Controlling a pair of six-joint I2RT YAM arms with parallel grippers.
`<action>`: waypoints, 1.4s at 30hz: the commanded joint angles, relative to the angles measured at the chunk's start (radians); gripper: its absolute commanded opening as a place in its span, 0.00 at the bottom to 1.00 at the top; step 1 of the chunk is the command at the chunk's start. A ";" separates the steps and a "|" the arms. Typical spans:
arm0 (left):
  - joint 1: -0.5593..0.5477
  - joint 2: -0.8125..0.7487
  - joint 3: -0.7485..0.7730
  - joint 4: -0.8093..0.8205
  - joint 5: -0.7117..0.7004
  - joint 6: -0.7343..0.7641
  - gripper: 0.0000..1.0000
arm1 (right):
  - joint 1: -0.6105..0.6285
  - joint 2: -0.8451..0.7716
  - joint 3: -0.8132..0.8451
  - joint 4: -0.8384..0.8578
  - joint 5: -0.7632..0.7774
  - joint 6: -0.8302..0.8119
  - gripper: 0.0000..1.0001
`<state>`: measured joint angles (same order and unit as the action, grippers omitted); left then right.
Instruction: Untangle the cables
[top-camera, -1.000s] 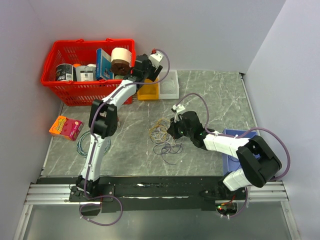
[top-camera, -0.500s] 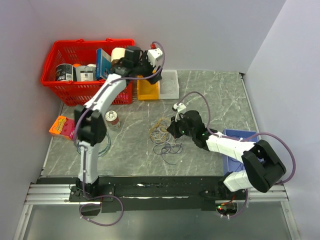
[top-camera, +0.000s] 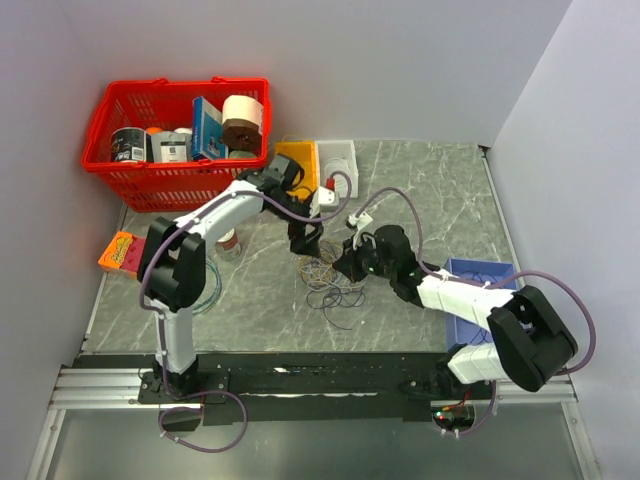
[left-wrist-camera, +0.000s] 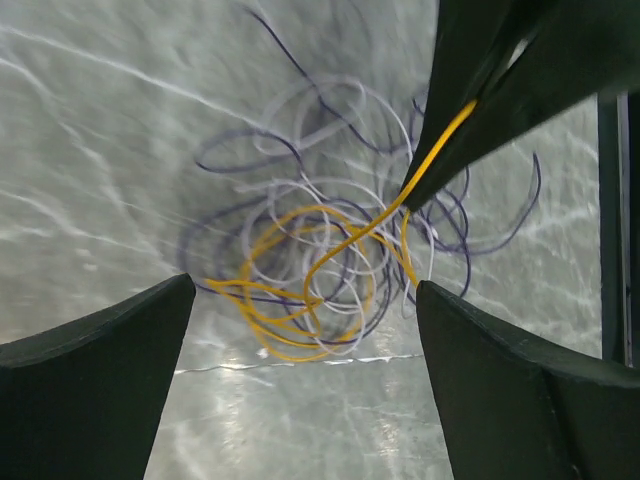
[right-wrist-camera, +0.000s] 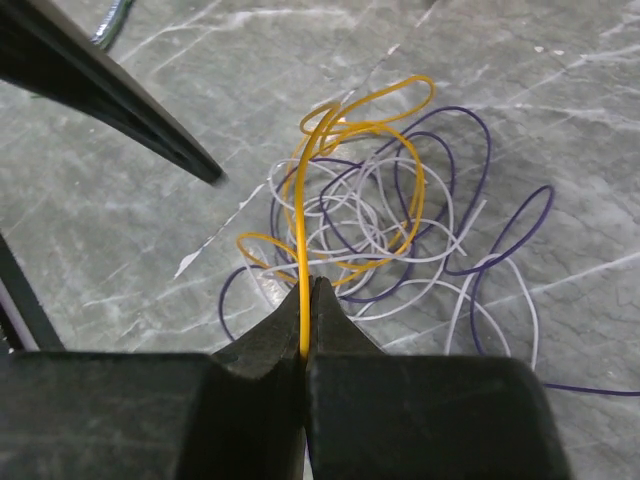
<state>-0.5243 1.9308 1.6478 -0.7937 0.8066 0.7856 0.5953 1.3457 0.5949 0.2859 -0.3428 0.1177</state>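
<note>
Thin glossy plastic-coated cables (right-wrist-camera: 372, 215), smooth marble-patterned table (right-wrist-camera: 110, 250), matt black right claw (right-wrist-camera: 308, 288)

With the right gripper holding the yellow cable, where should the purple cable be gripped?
Likely the purple cable's outermost loop: it lies flat, apart from the yellow cable. Come straight down, jaws astride it, on the side away from the right gripper, which pinches the yellow one.

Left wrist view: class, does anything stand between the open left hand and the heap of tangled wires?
The right hand does, in part; the left hand frames the heap of thin purple, white and yellow wires. The right hand, shut on the yellow wire, reaches in from that view's top right.
</note>
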 joint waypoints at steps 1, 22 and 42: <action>-0.019 -0.021 -0.074 0.025 0.082 0.090 0.97 | -0.006 -0.059 -0.023 0.078 -0.059 -0.016 0.00; -0.048 -0.032 -0.025 0.083 0.082 -0.057 0.01 | -0.006 -0.079 -0.023 0.070 -0.059 -0.033 0.00; -0.016 -0.191 0.854 0.082 -0.392 -0.614 0.01 | -0.015 0.035 -0.010 0.070 0.053 0.003 1.00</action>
<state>-0.5335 1.8057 2.3230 -0.7361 0.5957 0.2962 0.5861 1.3254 0.5568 0.3126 -0.3027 0.1070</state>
